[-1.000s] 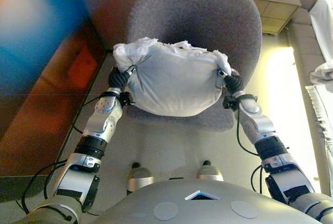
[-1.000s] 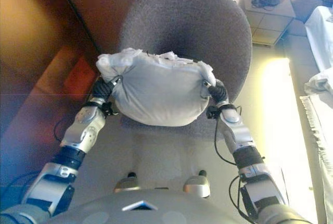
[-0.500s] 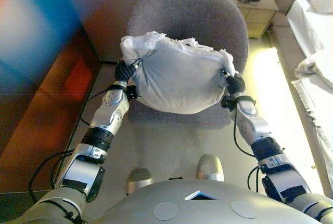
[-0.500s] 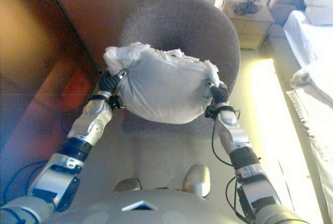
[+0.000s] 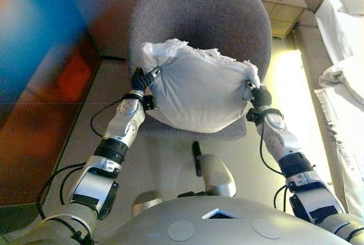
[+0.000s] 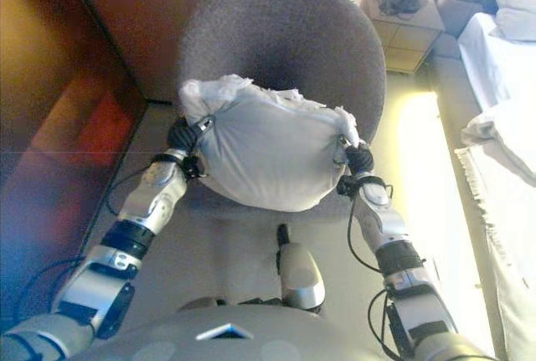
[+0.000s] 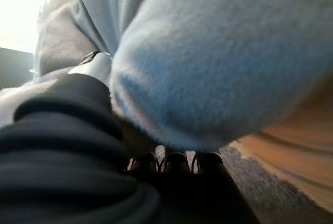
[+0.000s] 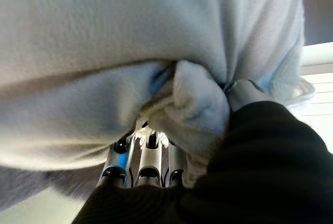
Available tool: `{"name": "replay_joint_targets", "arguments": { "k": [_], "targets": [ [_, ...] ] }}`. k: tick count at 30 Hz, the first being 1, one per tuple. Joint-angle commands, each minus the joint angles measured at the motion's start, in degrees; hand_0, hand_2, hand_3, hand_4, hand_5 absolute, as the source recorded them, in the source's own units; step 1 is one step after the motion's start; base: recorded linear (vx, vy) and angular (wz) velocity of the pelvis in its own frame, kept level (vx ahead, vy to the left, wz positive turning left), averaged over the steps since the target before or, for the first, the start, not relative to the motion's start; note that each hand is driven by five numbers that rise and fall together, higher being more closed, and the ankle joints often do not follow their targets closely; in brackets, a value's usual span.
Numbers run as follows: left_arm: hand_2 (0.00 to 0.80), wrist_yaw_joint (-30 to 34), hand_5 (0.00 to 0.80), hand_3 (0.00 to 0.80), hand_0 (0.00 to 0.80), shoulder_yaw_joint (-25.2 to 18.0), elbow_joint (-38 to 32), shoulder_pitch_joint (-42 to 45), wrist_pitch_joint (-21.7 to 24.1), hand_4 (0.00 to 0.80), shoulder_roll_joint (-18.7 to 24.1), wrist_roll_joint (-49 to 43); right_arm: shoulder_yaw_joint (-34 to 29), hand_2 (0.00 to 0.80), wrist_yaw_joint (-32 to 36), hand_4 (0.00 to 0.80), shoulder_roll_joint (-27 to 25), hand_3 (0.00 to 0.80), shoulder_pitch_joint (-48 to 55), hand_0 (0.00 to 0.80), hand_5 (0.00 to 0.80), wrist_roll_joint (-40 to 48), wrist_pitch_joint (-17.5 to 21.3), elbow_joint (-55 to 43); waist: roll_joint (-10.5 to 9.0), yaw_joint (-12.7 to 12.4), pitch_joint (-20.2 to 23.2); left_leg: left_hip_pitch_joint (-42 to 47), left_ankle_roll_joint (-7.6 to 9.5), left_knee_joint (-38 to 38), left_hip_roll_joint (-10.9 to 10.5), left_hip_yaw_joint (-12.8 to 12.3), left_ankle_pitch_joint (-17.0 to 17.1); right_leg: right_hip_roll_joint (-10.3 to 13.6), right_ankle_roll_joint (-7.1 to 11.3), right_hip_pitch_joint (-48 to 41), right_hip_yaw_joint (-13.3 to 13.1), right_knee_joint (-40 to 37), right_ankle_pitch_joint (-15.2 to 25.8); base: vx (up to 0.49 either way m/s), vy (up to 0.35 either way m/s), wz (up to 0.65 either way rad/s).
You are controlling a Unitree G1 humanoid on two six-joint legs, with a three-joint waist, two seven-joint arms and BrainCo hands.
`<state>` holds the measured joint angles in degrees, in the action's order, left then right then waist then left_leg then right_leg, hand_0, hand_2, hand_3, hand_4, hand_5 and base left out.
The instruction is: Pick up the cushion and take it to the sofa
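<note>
Above the grey chair (image 5: 205,12), cushion (image 5: 199,94) between left hand (image 5: 142,78), right hand (image 5: 259,95)

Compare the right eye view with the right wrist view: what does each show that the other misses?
Only the right eye view shows the left hand and the bedside cabinet. Only the right wrist view shows the right hand's fingers curled into bunched cushion fabric. Both show the pale grey cushion and the right hand gripping it.

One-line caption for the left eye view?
Both hands, left and right, grip a pale cushion above a grey round chair.
</note>
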<state>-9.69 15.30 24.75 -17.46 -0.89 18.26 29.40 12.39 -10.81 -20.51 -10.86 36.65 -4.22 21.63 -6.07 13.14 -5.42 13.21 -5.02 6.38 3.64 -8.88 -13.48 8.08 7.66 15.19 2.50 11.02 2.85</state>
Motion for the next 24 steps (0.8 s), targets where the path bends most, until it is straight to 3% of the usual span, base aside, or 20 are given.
{"name": "replay_joint_targets", "arguments": {
  "k": [1, 2, 3, 4, 5, 7, 9, 12, 16, 19, 22, 24],
  "targets": [
    [0.8, 1.7, 0.8, 0.8, 0.8, -1.73, -9.11, -3.26, 3.75, 0.8, -0.82, 0.23, -1.26, 0.8, 4.76, 0.8, 1.85, 0.8, -5.09, 0.8, 0.8, 0.76, 2.14, -8.15, 3.55, -0.13, 5.83, 5.11, -0.61, 7.9, 4.12, -0.88, 9.57, -1.69, 1.1, 0.32, 0.81, -3.81, 7.3, 0.236, -0.173, 0.12],
    [0.8, 1.03, 0.8, 0.8, 0.8, -2.3, -10.27, -2.72, 3.48, 0.8, -0.58, 0.29, -0.65, 0.8, 5.35, 0.8, 2.01, 0.8, -4.82, 0.8, 0.8, 0.54, 1.81, -8.6, 4.04, -0.16, 6.46, 3.79, -2.9, 12.71, 5.76, -0.97, 15.39, -3.08, -0.34, -1.21, 0.36, -4.49, 6.28, 0.257, -0.233, -0.04],
    [0.8, 0.19, 0.8, 0.8, 0.8, -2.49, -11.07, -2.51, 3.42, 0.8, -0.35, 0.4, 0.19, 0.8, 5.84, 0.8, 1.95, 0.8, -4.8, 0.8, 0.8, 0.55, 2.08, -8.51, 3.33, -0.51, 6.81, 1.86, -3.62, 19.64, 5.92, -0.87, 18.52, -3.44, -1.87, -2.88, 0.14, -4.69, 5.2, 0.336, -0.291, -0.21],
    [0.8, -0.55, 0.8, 0.8, 0.8, -2.83, -11.71, -2.21, 3.5, 0.8, -0.19, 0.6, 0.84, 0.8, 6.44, 0.8, 1.75, 0.8, -4.68, 0.8, 0.8, 0.53, 2.54, -8.25, 2.88, -1.12, 6.69, -1.2, -3.74, 27.54, 6.19, -0.76, 19.07, -3.98, -3.25, -4.74, 0.04, -4.58, 4.09, 0.315, -0.266, -0.53],
    [0.8, -0.82, 0.8, 0.8, 0.8, -3.0, -12.01, -1.92, 3.59, 0.8, -0.02, 0.79, 1.14, 0.8, 6.68, 0.8, 1.69, 0.8, -4.52, 0.8, 0.8, 0.64, 2.91, -8.05, 1.97, -1.39, 6.87, -3.14, -3.52, 30.86, 5.7, -0.72, 19.68, -3.56, -3.95, -5.51, -0.19, -4.59, 3.77, 0.324, -0.226, -0.78],
    [0.8, -1.31, 0.8, 0.8, 0.8, -3.37, -12.52, -1.38, 3.52, 0.8, -0.22, 0.75, 2.0, 0.8, 6.7, 0.8, 1.91, 0.8, -3.87, 0.8, 0.8, 0.73, 4.71, -6.86, 0.6, -2.73, 6.43, -9.59, -2.47, 35.75, 7.45, -2.1, 18.58, -3.48, -5.22, -8.86, -0.37, -4.78, 2.04, 0.275, -0.12, -0.78],
    [0.8, -1.14, 0.8, 0.8, 0.8, -3.25, -12.0, -1.6, 3.68, 0.8, -0.38, 0.33, 2.13, 0.8, 6.38, 0.8, 1.97, 0.8, -3.93, 0.8, 0.8, 0.47, 5.28, -6.47, 0.65, -3.63, 5.87, -12.09, -1.7, 32.69, 9.5, -2.77, 17.68, -3.91, -5.25, -10.97, 0.09, -5.09, 0.64, 0.207, 0.043, -0.28],
    [0.8, -0.62, 0.8, 0.8, 0.8, -3.13, -10.34, -2.69, 4.59, 0.8, -0.36, 1.5, 1.69, 0.8, 5.78, 0.8, 1.24, 0.8, -5.32, 0.8, 0.8, 0.77, 3.96, -6.51, 1.65, -4.47, 5.27, -12.87, -1.26, 21.48, 11.23, -3.5, 18.64, -4.43, -4.62, -13.33, -0.18, -5.27, -1.41, 0.181, 0.177, -0.12],
    [0.8, -0.19, 0.8, 0.8, 0.8, -3.27, -8.71, -3.56, 5.35, 0.8, -1.14, 2.37, 1.47, 0.8, 5.0, 0.8, 0.71, 0.8, -6.0, 0.8, 0.8, 1.07, 2.37, -6.09, 2.95, -5.98, 4.57, -14.53, -1.89, 10.03, 9.82, -4.45, 18.65, -2.85, -2.3, -16.95, 0.55, -6.06, -3.27, 0.192, 0.193, -0.02],
    [0.8, -0.88, 0.8, 0.8, 0.8, -2.25, -7.22, -4.6, 4.78, 0.8, -1.62, 1.66, 1.41, 0.8, 3.37, 0.8, 0.96, 0.8, -5.98, 0.8, 0.8, 1.54, 2.68, -6.18, 3.43, -5.67, 4.85, -12.98, -0.94, 4.88, 8.5, -6.37, 13.89, -0.68, -0.65, -17.26, 1.67, -5.1, -4.23, 0.108, 0.151, -0.05],
    [0.8, -1.22, 0.8, 0.8, 0.8, -0.12, -4.71, -5.53, 4.09, 0.8, -1.68, -0.05, 0.41, 0.8, 1.39, 0.8, 2.3, 0.8, -5.4, 0.8, 0.8, 8.93, 3.02, -5.68, 4.76, -5.17, 4.89, -10.28, -0.47, 1.13, 6.73, -5.84, 12.22, 0.07, 0.55, -16.05, 1.9, -2.88, -4.69, 0.072, 0.129, -0.37],
    [0.8, -2.16, 0.8, 0.8, 0.8, 1.4, -3.41, -6.64, 3.32, 0.8, -1.87, -0.31, -0.09, 0.8, -0.93, 0.8, 3.38, 0.8, -5.57, 0.8, 0.8, 8.63, 3.59, -4.42, 5.26, -5.12, 4.7, -9.62, -0.08, 0.22, 5.88, -5.46, 11.99, 0.37, 1.0, -15.44, 1.86, -1.64, -4.94, 0.049, 0.096, 0.13]
  ]
}}
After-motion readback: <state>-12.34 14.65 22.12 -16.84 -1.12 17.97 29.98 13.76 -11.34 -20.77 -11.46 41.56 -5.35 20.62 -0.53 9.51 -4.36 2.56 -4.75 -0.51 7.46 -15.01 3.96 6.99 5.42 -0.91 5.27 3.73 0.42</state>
